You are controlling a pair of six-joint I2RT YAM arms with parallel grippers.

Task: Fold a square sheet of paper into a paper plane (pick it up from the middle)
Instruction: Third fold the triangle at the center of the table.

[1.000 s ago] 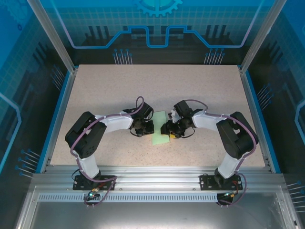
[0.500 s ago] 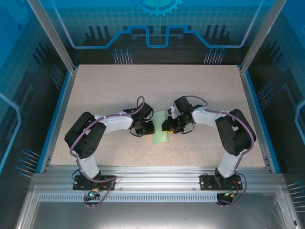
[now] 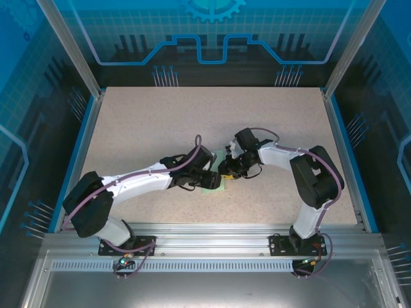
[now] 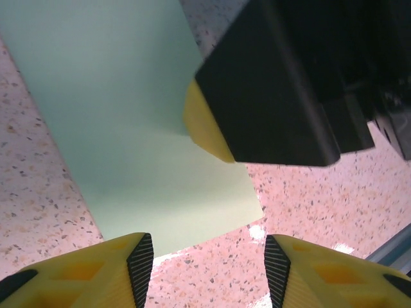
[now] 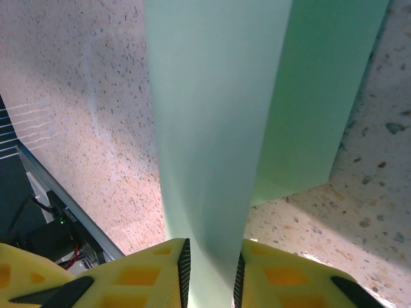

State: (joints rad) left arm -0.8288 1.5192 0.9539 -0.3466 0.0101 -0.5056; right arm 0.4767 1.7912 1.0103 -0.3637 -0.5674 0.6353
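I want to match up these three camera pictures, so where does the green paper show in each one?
Top external: the paper is a small green patch at mid-table.
Left wrist: the paper lies flat at upper left.
Right wrist: the paper runs up the centre, between the right gripper's open fingers.
Shared landmark: the speckled table.
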